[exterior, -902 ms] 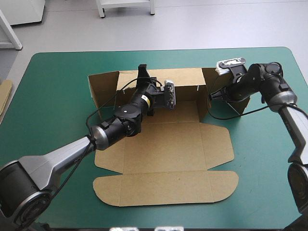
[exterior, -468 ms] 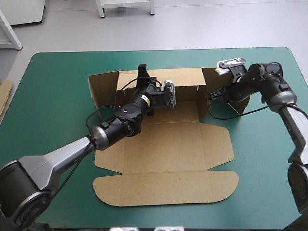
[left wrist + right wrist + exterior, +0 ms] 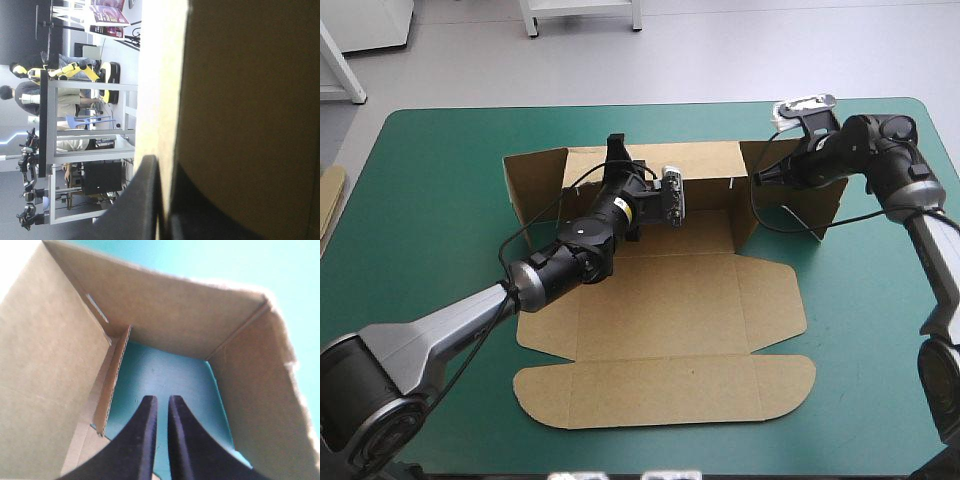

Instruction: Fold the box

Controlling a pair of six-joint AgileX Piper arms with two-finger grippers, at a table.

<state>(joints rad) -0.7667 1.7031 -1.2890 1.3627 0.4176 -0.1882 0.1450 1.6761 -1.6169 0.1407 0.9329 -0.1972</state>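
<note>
box [image 3: 660,300]: brown, in the middle of the teal-green table [image 3: 440,160], long way going left to right; far wall [image 3: 705,160] up, lid [image 3: 665,390] flat on the near side.
left gripper [image 3: 617,150]: at the top edge of the far wall, near its middle, with the black fingers [image 3: 140,200] shut on nothing.
right gripper [image 3: 760,180]: pressed almost together, holding nothing, with only teal-green cover in the thin gap.
which way: right end flap [image 3: 795,200] just under and ahead of the right gripper, standing up and bent round into a little open pocket at the far right corner; right arm much nearer to it than left arm.
next move, a guess: right gripper rising clear of that flap.
in the way: short side wall [image 3: 744,215] between pocket and box floor; left arm lying across the floor, well apart from that corner.
around: left end flap [image 3: 535,185] standing too; near side flaps flat; spare board [image 3: 330,195] at the table's left edge.
could go wrong: a tipped far wall.
</note>
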